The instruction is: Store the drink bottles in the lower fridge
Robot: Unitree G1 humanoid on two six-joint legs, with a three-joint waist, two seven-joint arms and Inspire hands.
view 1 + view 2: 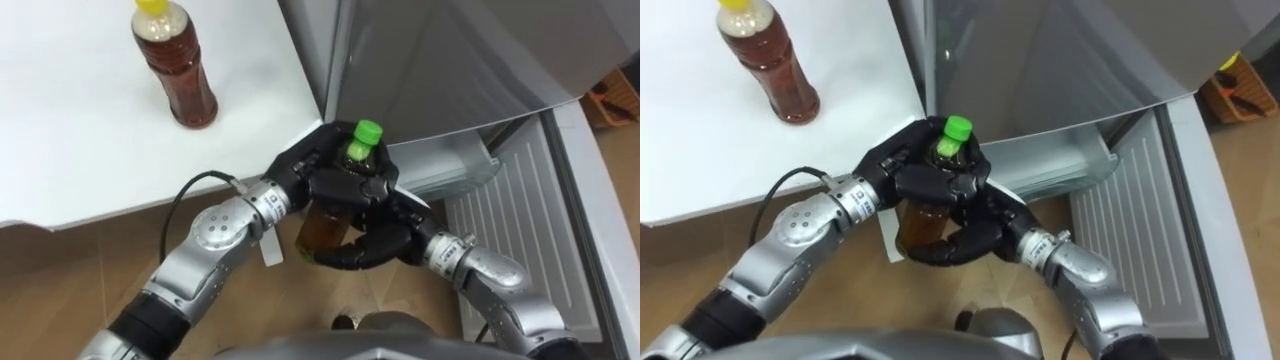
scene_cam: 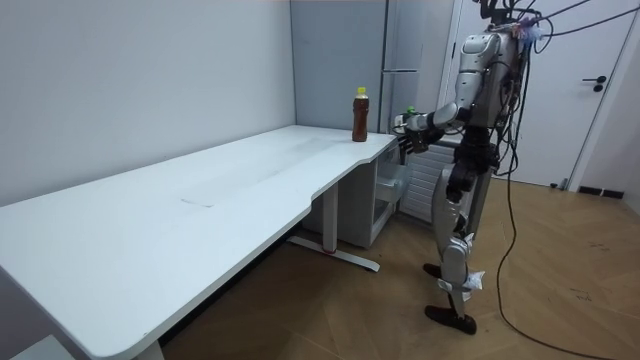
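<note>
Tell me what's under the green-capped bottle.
The right hand is open beside the green-capped bottle's lower part, while the left hand wraps its neck. Wooden floor lies below. The bottle's underside itself is clear of that right hand.

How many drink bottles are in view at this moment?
2. A yellow-capped bottle stands on the table; a green-capped bottle is held by the left hand off the table's corner, before the fridge. Any inside the fridge would be hidden.
</note>
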